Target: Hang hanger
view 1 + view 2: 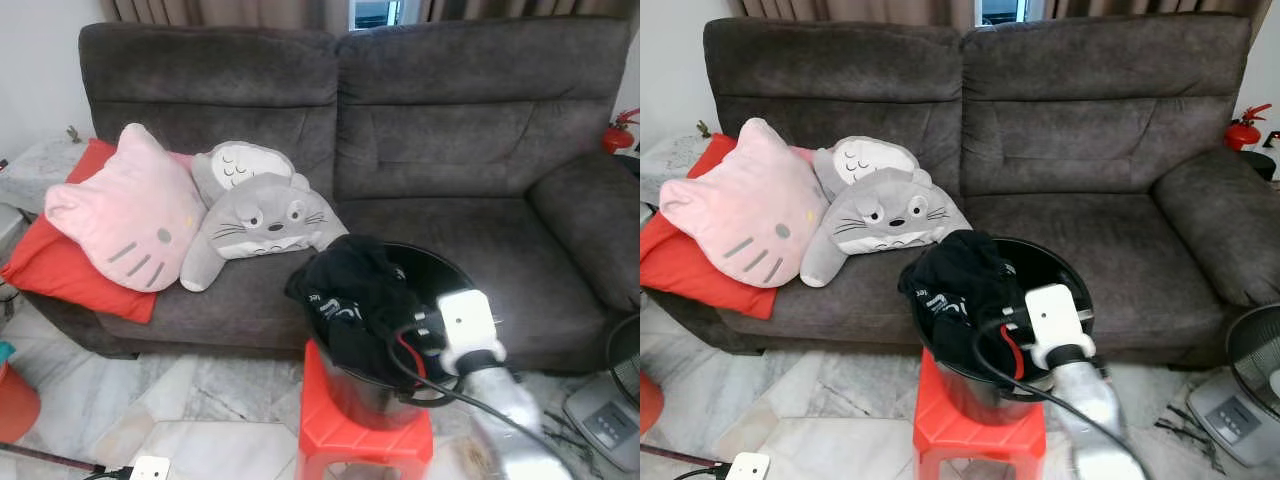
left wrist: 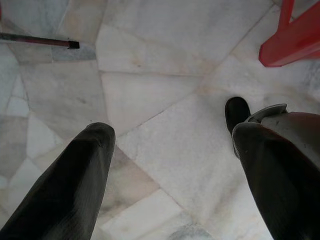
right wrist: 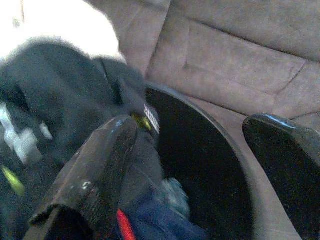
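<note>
Right gripper (image 3: 195,165) open over black bucket (image 1: 455,275) on red stool (image 1: 365,430). No hanger discernible; black clothes (image 1: 350,295) soft, floppy, likely hiding it. Left gripper (image 2: 170,165) open, idle.

I see a grey sofa (image 1: 450,150) with a pink cat cushion (image 1: 130,210), a grey plush cushion (image 1: 265,215) and a red pillow (image 1: 60,265) on its left seat. In front, a black bucket (image 1: 455,280) of dark clothes (image 1: 345,290) stands on a red stool (image 1: 345,425). A fan (image 1: 1255,375) sits at right.

No legible text anywhere.
</note>
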